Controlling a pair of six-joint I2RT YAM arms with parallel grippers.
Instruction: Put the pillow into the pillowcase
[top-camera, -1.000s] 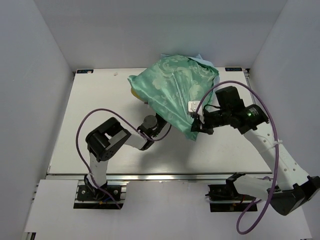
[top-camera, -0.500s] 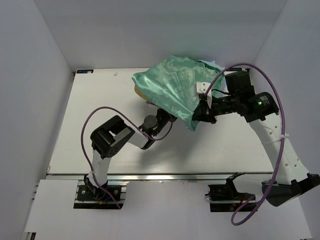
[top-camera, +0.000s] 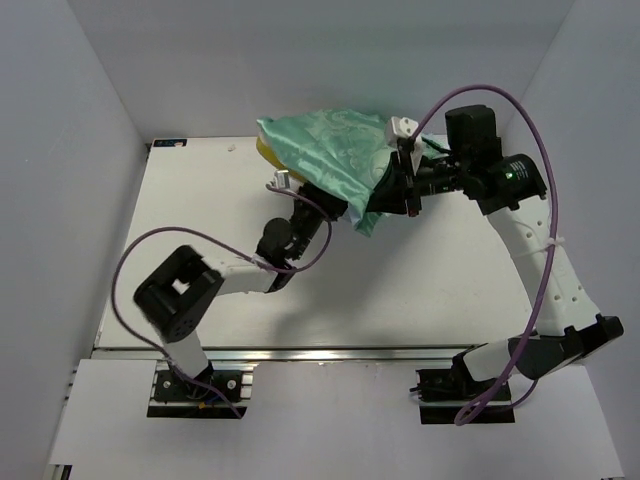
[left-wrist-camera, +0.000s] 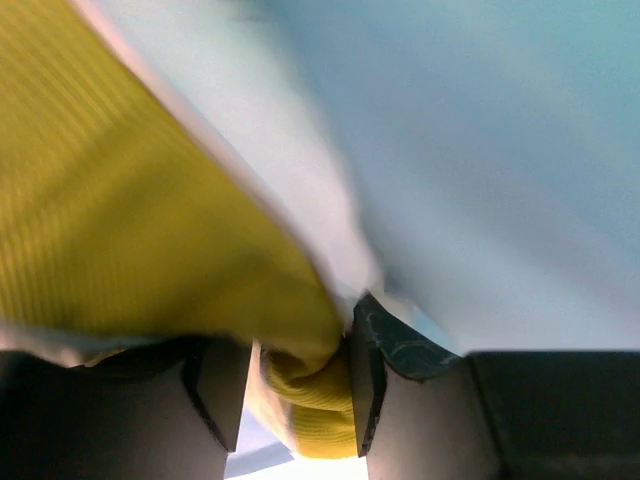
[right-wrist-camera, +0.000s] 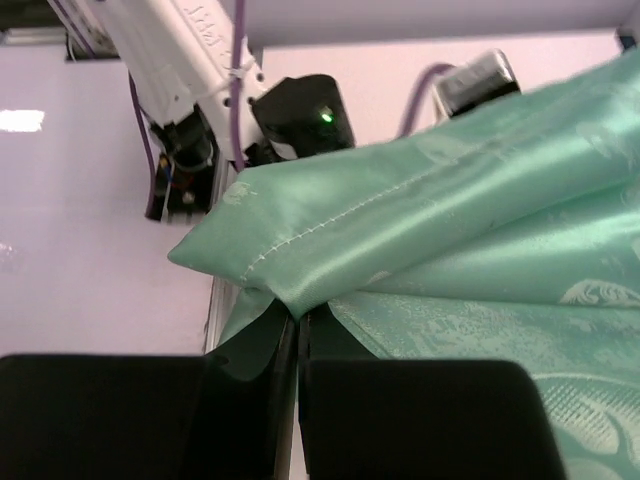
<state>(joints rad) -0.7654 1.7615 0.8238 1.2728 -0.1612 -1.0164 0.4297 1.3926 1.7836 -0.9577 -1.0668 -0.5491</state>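
The mint-green satin pillowcase (top-camera: 325, 160) hangs bunched over the far middle of the table. My right gripper (top-camera: 388, 190) is shut on its stitched hem (right-wrist-camera: 300, 225) and holds it off the table. A yellow bit of the pillow (top-camera: 266, 153) shows at the cloth's far left; the rest is hidden. My left gripper (top-camera: 318, 205) reaches under the near edge of the cloth. In the left wrist view its jaws (left-wrist-camera: 290, 370) stand apart, with a fold of the pillow's yellow edge (left-wrist-camera: 150, 220) lying loose between them, against the right finger. The pillowcase's pale blue face (left-wrist-camera: 500, 150) lies above.
The white table (top-camera: 200, 260) is walled in by white panels on three sides. A metal rail (top-camera: 320, 352) runs along its near edge. Purple cables loop off both arms. The left arm (right-wrist-camera: 300, 110) shows beyond the hem in the right wrist view.
My right gripper has carried the pillowcase hem up and toward the back. The left arm has stretched forward under the cloth, and its jaws have widened round the yellow edge.
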